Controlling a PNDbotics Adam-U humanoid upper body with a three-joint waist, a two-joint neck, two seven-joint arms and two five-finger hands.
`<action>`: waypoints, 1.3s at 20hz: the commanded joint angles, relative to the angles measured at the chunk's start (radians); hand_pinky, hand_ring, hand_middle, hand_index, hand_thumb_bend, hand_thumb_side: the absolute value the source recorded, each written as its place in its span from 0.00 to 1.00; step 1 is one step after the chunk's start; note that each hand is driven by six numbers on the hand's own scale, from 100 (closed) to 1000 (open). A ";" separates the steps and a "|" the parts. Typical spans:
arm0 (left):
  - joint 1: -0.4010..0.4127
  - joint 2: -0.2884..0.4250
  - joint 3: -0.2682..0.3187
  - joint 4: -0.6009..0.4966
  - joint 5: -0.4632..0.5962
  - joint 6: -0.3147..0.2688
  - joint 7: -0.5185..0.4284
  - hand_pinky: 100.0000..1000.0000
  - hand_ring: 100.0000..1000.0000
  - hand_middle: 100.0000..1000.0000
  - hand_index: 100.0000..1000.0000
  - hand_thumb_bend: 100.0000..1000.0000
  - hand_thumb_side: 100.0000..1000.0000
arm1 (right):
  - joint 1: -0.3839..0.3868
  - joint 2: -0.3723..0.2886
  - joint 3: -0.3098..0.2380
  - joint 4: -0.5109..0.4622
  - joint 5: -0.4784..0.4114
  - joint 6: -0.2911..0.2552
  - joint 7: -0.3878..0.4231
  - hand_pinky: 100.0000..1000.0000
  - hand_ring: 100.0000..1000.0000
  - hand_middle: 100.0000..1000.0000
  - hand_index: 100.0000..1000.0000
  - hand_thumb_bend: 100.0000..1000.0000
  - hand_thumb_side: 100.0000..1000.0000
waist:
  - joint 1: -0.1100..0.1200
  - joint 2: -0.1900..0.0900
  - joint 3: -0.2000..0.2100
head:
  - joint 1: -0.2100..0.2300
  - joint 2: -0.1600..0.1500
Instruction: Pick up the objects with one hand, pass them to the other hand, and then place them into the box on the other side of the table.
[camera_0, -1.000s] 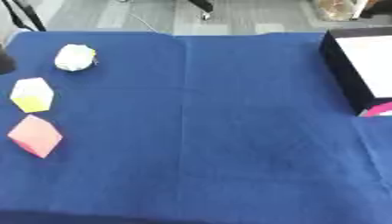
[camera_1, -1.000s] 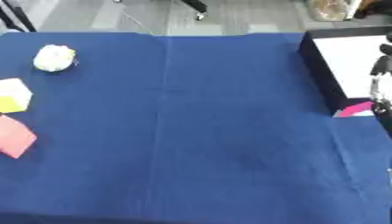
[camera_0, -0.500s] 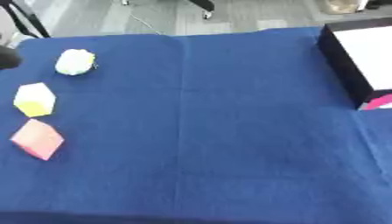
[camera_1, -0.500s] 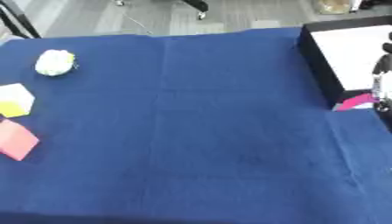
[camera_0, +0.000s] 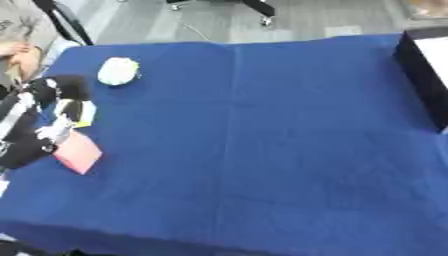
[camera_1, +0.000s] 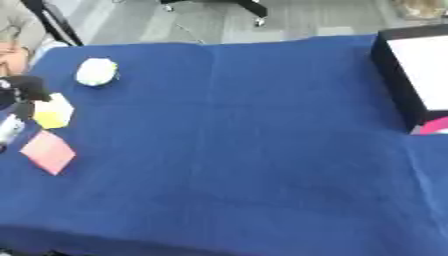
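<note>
Three small objects lie at the table's left: a white rounded one (camera_1: 96, 71), a yellow block (camera_1: 52, 113) and a pink block (camera_1: 48, 152). My left hand (camera_0: 42, 122) comes in from the left edge and hangs open over the yellow block, covering part of it in the left eye view; it holds nothing. The black box (camera_1: 395, 85) with a white inside stands at the right edge. A pink thing (camera_1: 434, 126) shows just in front of the box. My right hand appears in neither view.
A blue cloth (camera_0: 262, 150) covers the whole table, with a wide bare stretch between the objects and the box. A person sits beyond the far left corner. Chair legs stand on the grey floor behind the table.
My left hand has come into view from the left and reached over the yellow block. The right hand near the box has left the picture. The camera has shifted.
</note>
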 joint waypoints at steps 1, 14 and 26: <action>-0.041 0.114 -0.021 0.066 -0.049 -0.030 -0.049 0.82 0.71 0.68 0.85 0.22 0.59 | -0.003 -0.024 -0.001 -0.024 0.006 0.001 0.003 0.92 0.84 0.81 1.00 0.00 0.52 | -0.003 -0.019 0.000 | 0.036 0.002; -0.143 0.422 -0.066 0.360 -0.240 -0.154 -0.236 0.85 0.74 0.72 0.88 0.42 0.36 | -0.005 -0.006 0.001 -0.024 0.000 0.002 0.005 0.92 0.84 0.81 1.00 0.00 0.52 | -0.022 -0.020 -0.012 | 0.056 -0.004; -0.183 0.418 -0.103 0.529 -0.425 -0.205 -0.145 0.85 0.76 0.74 0.90 0.45 0.29 | -0.005 -0.004 0.002 -0.024 -0.003 0.002 0.009 0.92 0.84 0.81 1.00 0.00 0.52 | -0.026 -0.019 -0.016 | 0.063 -0.009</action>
